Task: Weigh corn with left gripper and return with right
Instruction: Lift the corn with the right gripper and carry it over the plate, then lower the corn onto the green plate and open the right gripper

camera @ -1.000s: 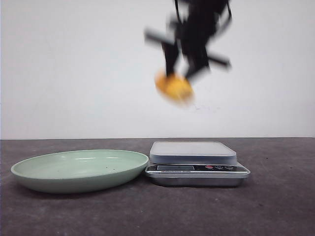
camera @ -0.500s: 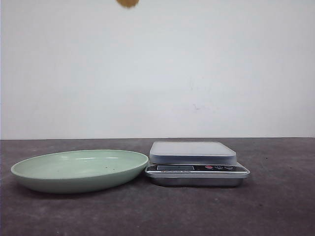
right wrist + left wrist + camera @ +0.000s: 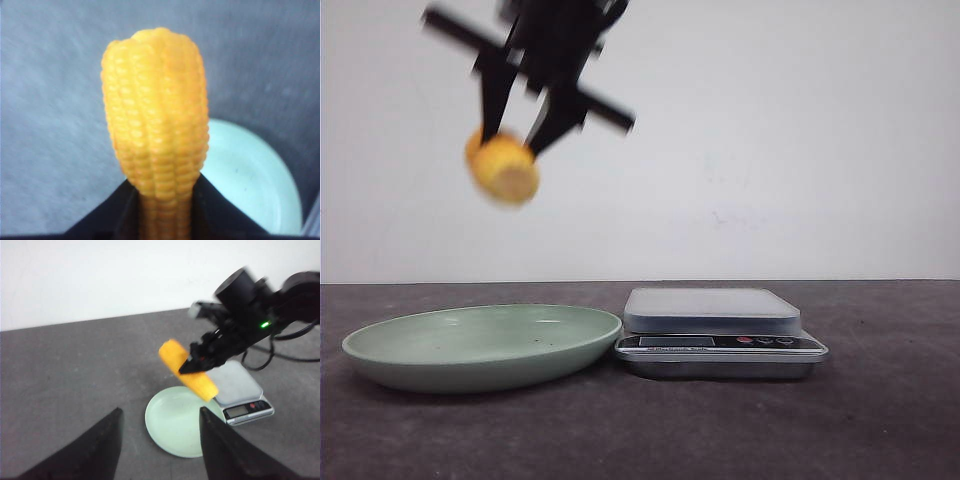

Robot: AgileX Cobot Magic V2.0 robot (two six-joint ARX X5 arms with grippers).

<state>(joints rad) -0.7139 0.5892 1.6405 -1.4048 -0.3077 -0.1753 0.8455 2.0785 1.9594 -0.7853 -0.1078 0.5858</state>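
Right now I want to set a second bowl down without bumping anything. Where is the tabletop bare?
Bare table lies right of the scale, left of the green plate, and along the near edge. It is tight where plate meets scale. Above the plate, the right gripper holds the corn.

Dark grey table (image 3: 880, 420) carrying 2 things.
A pale green plate (image 3: 480, 345) lies just left of the scale (image 3: 718, 330), rims nearly touching.
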